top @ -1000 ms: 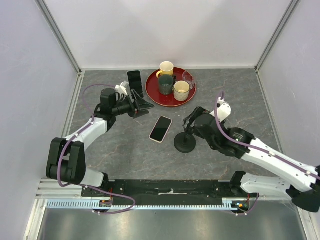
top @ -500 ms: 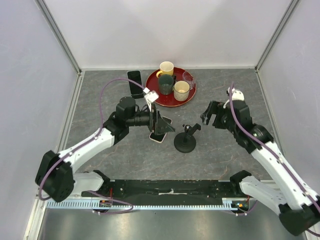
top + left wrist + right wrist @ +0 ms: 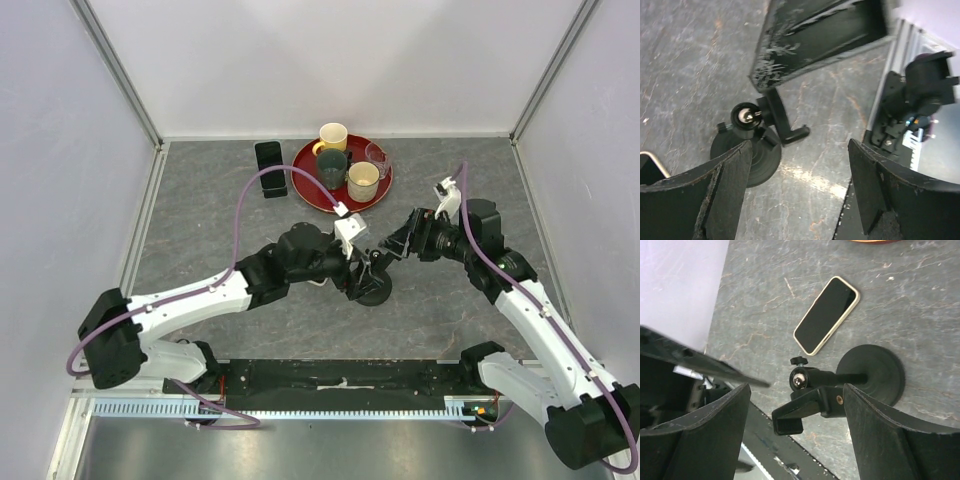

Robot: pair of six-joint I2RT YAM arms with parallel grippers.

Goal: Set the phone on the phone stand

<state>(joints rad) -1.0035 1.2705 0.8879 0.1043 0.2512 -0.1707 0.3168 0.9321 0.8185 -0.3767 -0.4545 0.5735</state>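
Note:
The phone (image 3: 826, 315), black screen with a cream edge, lies flat on the grey table just beyond the phone stand; in the top view my left wrist hides it. The phone stand (image 3: 372, 287) has a round disc base (image 3: 871, 372), a ball joint and a tilted holder (image 3: 810, 407); it also shows in the left wrist view (image 3: 747, 147). My left gripper (image 3: 357, 272) is open and empty, raised beside the stand (image 3: 797, 200). My right gripper (image 3: 397, 245) is open and empty, just right of and above the holder (image 3: 797, 440).
A red tray (image 3: 325, 203) at the back holds a yellow mug (image 3: 333, 136), a dark green mug (image 3: 331, 168), a cream mug (image 3: 362, 180) and a glass (image 3: 377, 155). An all-black slab (image 3: 268, 168) lies left of the tray. The arm mounting rail (image 3: 340, 380) runs along the near edge.
My left arm has swung right, from over the phone to the stand. My right gripper has turned almost in place near the stand's holder. The stand and phone have not moved.

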